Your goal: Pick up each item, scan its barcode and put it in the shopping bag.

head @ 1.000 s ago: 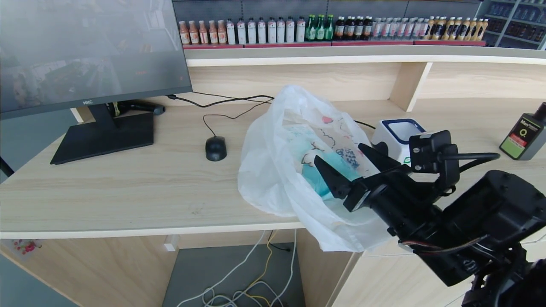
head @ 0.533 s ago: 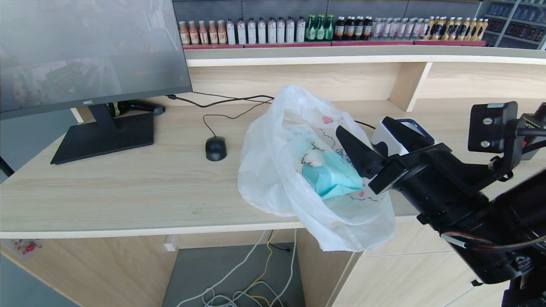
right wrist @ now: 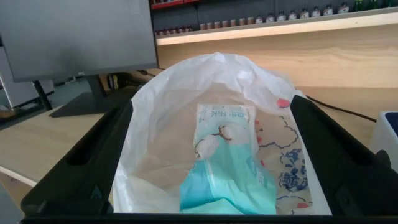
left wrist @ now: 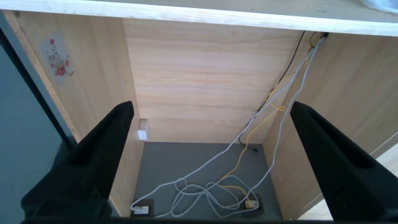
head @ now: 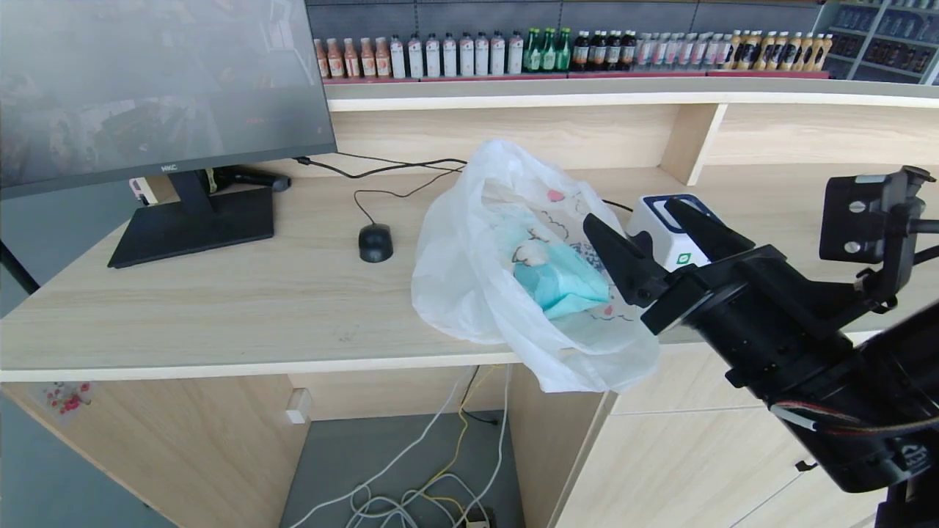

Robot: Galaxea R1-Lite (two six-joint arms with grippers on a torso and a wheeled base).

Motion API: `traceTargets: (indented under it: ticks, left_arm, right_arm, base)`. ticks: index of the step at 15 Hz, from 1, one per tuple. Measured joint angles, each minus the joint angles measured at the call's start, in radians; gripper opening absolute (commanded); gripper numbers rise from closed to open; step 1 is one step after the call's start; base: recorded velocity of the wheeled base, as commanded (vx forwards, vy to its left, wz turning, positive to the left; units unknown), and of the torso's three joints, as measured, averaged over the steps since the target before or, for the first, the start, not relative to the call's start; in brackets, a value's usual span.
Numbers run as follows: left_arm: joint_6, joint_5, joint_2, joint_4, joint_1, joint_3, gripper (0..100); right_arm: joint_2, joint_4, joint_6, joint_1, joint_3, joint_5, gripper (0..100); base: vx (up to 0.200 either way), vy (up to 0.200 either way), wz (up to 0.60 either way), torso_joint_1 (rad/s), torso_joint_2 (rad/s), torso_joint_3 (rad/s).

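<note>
Head view, shopping bag: the white film shopping bag [head: 469,293] lies on the counter [head: 220,308], mouth facing the robot, its lower fold overhanging the front edge.
Head view, pack: a teal soft pack [head: 561,282] rests inside the bag, so this item looks delivered.
Head view, right tool: the right tool [head: 627,213] hovers at the bag's mouth on the barcode scanner [head: 655,220] side, fingers spread apart and empty.
Head view, surroundings: a monitor [head: 161,81] sits well apart from the bag, a mouse close beside the bag; bottles [head: 572,50] line the far shelf.
Left wrist view, left tool: the left tool [left wrist: 211,112] hangs at about counter level, fingers wide apart with nothing between them, above loose cables [left wrist: 211,186] on the floor.
Right wrist view, bag: the right tool's spread fingers frame the bag's opening, with the pack lying flat inside.
Step in hand: probably clearing the bag for the next item.
How to do it well: draw the right tool straight away from the mouth, fingers clear of the film; a snag could drag the overhanging bag off the counter.
</note>
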Motion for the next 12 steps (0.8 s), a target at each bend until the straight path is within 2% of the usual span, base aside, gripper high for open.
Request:
traceTargets:
  ticks: [1,12]
  left_arm:
    - [-0.003,0.0,0.0,0.0,0.0,0.0,100]
    - [-0.008,0.0,0.0,0.0,0.001,0.0,100]
  right_arm:
    - [-0.003,-0.002,0.0,0.001,0.001,0.0,100]
    - [-0.059,0.0,0.0,-0.003,0.047,-0.002,100]
  base:
    - [0.0,0.0,0.0,0.0,0.0,0.0]
    - [0.0,-0.2,0.0,0.008,0.01,0.002]
